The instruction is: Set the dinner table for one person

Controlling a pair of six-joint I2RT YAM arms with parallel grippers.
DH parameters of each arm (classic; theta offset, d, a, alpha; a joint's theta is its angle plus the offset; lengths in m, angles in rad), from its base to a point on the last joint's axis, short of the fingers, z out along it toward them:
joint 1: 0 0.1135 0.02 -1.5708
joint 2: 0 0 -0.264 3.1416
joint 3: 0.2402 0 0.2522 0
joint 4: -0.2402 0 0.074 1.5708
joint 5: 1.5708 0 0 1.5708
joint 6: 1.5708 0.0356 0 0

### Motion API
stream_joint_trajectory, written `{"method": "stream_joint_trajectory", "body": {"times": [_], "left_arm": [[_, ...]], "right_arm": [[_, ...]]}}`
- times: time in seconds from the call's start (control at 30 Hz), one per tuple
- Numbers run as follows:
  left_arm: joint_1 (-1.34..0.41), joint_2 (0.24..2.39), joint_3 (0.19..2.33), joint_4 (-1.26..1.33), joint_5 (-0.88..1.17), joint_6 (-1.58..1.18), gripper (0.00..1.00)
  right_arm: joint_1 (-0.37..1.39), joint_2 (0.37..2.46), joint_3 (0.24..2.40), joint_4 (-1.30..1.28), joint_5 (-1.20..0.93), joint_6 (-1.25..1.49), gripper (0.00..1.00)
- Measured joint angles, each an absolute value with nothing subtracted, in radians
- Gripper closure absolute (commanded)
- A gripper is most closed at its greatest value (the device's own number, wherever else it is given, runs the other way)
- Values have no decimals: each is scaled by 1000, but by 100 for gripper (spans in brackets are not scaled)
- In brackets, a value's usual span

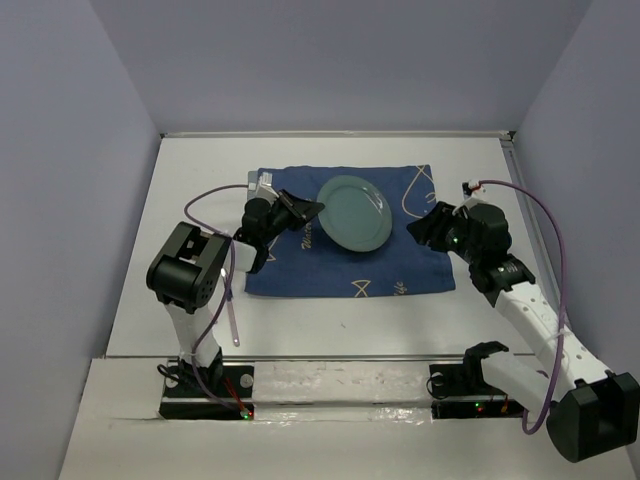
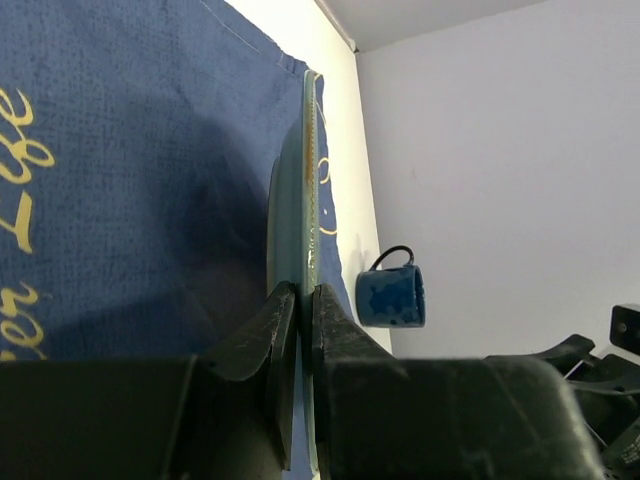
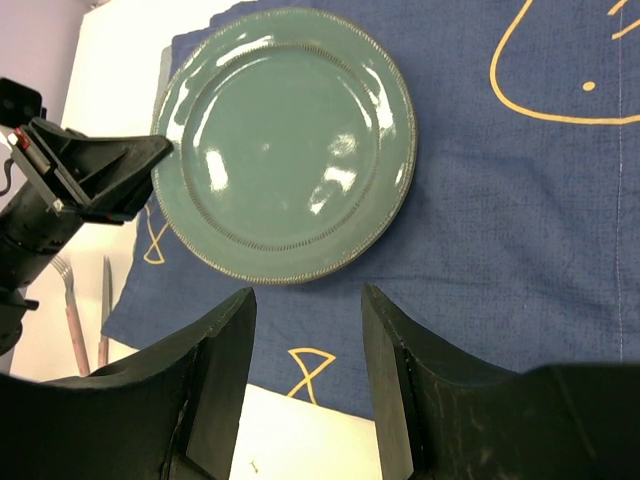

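Two utensils, one a fork (image 3: 70, 305), lie on the white counter (image 1: 190, 170) just off the left edge of the blue cloth (image 1: 340, 275), which is spread across the counter's middle. Your left gripper (image 1: 310, 208) is clamped on the left rim of the green plate (image 1: 355, 213) over the cloth's far half. Right of the plate, your right gripper (image 1: 428, 224) hangs above the cloth's right edge, fingers spread apart, holding nothing.
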State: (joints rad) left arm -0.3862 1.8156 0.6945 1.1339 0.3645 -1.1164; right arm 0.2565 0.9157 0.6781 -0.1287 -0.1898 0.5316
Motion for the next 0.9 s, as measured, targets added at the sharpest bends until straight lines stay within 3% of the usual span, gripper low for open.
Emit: {"method": "stream_joint_trajectory", "body": {"times": [0.2, 0.23, 0.27, 0.33, 0.37, 0.47, 0.7, 0.9], "left_arm": [[-387, 1886, 731, 1142, 366, -1069, 100], [-387, 1892, 731, 1137, 366, -1058, 96], [-386, 1895, 731, 1131, 365, -1050, 76], [-385, 1899, 731, 1123, 362, -1038, 53], [-384, 1899, 731, 1124, 361, -1032, 31], [-384, 1894, 737, 1107, 344, -1000, 1], [-385, 1813, 740, 917, 265, -895, 1], [-385, 1596, 781, 669, 86, -760, 1]], "right_arm": [[257, 932, 670, -132, -182, 526, 48], [257, 932, 670, -131, -180, 525, 48], [257, 932, 670, -131, -179, 523, 48], [257, 932, 670, -131, -177, 521, 48], [257, 932, 670, -131, -175, 520, 48], [257, 932, 670, -131, -169, 519, 48], [257, 931, 663, -136, -118, 520, 48], [257, 922, 658, -191, -6, 524, 49]]}}
